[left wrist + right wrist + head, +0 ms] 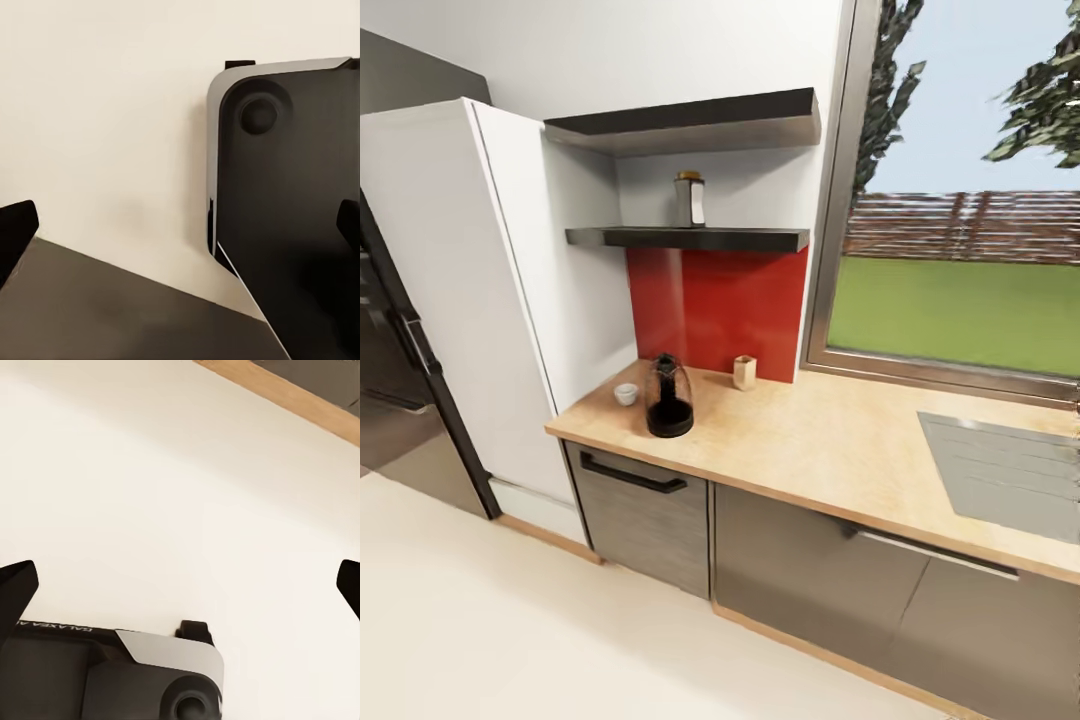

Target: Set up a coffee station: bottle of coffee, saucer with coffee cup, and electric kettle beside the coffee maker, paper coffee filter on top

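Observation:
The bottle of coffee (690, 200) stands on the kitchen shelf (690, 238), the lower of two dark shelves. Below, the kitchen countertop (830, 440) carries the electric kettle (669, 398) near its left end. A small white coffee cup (626, 394) stands just left of the kettle; I cannot tell whether the saucer is under it. A small beige cup-shaped thing (744, 371) stands by the red backsplash. The coffee maker is out of view. My left gripper (180, 229) and right gripper (180, 585) are both open over the pale floor, holding nothing.
A tall white cabinet (450, 280) and a dark fridge (390, 380) stand left of the counter. A grey sink drainer (1000, 470) is set into the counter at the right, under a large window (960, 200). The robot's dark base (292, 210) shows below the wrists.

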Robot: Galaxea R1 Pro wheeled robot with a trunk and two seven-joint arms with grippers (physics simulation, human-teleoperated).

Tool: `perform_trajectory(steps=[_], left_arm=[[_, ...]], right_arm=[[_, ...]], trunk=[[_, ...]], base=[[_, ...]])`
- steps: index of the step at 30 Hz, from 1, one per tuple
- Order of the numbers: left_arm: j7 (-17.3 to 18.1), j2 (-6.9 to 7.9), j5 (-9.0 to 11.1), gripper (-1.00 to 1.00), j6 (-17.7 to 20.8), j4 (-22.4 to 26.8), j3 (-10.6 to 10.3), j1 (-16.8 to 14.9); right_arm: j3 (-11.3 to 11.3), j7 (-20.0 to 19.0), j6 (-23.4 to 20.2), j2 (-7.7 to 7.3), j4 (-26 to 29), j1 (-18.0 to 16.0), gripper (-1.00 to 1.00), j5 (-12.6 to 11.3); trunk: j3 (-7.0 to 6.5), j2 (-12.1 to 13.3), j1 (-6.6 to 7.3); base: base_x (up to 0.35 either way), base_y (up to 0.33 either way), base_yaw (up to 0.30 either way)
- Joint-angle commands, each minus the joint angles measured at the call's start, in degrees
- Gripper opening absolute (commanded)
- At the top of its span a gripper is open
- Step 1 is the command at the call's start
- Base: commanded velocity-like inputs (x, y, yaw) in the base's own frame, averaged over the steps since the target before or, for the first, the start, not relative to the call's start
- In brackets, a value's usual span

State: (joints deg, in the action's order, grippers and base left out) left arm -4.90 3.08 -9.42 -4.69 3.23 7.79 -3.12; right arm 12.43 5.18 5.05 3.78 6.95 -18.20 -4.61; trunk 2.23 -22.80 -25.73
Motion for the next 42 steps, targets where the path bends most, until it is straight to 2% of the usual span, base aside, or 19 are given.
perform_trajectory(steps=[1,18,37,42], left_arm=[[-0.1,-0.01,-0.6,1.00,-0.2,-0.1,0.5,0.0],[-0.2,0.00,-0.6,1.00,-0.2,-0.1,0.5,0.0],[-0.2,0.08,-0.7,1.00,-0.5,0.0,0.4,0.0],[-0.3,0.40,-0.7,1.00,-0.6,3.5,0.2,0.0]], right_arm=[[0.5,0.3,0.2,0.04,-0.1,-0.1,1.00,-0.5],[0.5,0.3,0.2,0.03,-0.1,-0.1,1.00,-0.5],[0.5,0.4,0.3,0.00,0.0,-0.1,1.00,-0.5],[0.6,0.3,0.3,-0.93,0.0,-0.1,1.00,-0.4]], trunk=[[0.13,-0.1,-0.05],[0.13,-0.1,-0.05],[0.13,-0.1,-0.05],[0.13,-0.1,-0.05]], base=[[0.152,0.306,-0.265],[0.041,0.312,-0.265],[0.000,0.019,-0.239],[0.000,0.000,-0.012]])
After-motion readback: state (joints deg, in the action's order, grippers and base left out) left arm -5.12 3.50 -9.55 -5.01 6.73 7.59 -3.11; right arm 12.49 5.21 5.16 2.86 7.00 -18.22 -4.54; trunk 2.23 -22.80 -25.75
